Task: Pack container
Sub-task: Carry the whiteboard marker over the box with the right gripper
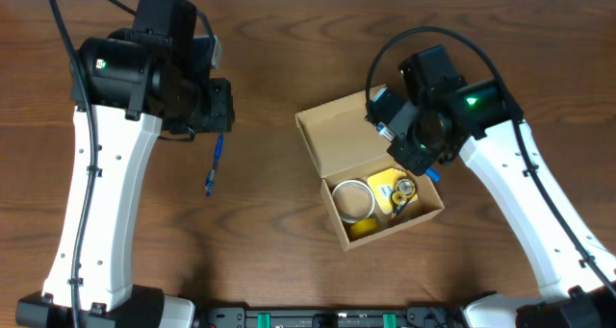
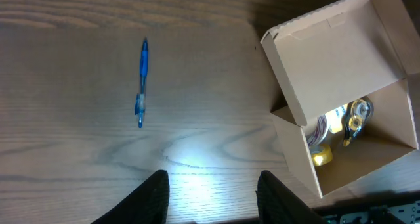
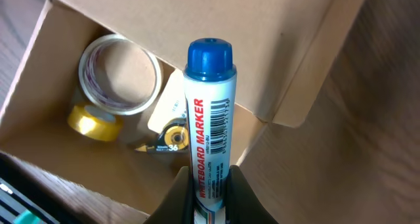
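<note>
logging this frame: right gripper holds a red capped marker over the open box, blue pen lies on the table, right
The cap of the marker is blue, not red; the right wrist view shows it. Otherwise yes: the right gripper holds it over the open box, and the blue pen lies on the table.

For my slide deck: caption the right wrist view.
Right gripper grips a blue-capped whiteboard marker over the open cardboard box.

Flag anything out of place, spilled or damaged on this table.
Only the blue pen stands out: it lies alone on the table, on the left arm's side of the open container, while the tape rolls sit inside. The right gripper holds a whiteboard marker above the container. Nothing looks spilled or damaged.
</note>
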You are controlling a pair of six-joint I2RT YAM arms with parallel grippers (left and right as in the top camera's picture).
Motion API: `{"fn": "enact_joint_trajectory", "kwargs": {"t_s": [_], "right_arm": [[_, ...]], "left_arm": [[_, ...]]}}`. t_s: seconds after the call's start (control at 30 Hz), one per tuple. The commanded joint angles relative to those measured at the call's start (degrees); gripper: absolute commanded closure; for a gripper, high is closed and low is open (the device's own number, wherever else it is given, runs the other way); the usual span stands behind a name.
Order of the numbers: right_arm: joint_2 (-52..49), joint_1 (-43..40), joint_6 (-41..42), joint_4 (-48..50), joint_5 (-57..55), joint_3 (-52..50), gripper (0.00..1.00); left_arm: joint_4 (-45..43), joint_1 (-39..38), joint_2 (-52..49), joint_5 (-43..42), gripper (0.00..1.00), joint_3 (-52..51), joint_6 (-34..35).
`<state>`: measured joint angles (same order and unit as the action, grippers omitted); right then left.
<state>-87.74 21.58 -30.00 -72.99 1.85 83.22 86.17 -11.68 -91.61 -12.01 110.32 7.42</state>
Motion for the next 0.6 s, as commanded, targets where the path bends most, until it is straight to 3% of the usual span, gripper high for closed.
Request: {"fn": "enact_joint_trajectory", "kwargs": {"t_s": [0.0,0.3,0.57], "right_arm": [[0.1,-0.3,-7.0,0.3,2.8,-0.2,0.92],[0.1,-0.3,-19.1,3.6,6.9,-0.2,0.92],[0.1,-0.3,-29.0,-0.3,8.7,-0.2,0.91]], "left_arm": [[0.1,0.0,0.7,0.4,0.56,0.0,-0.6],[0.0,0.0,0.7,0.4,0.55,0.0,-0.6],[-0.4,0.0,0.7,0.4,0.55,0.0,-0.6]]}}
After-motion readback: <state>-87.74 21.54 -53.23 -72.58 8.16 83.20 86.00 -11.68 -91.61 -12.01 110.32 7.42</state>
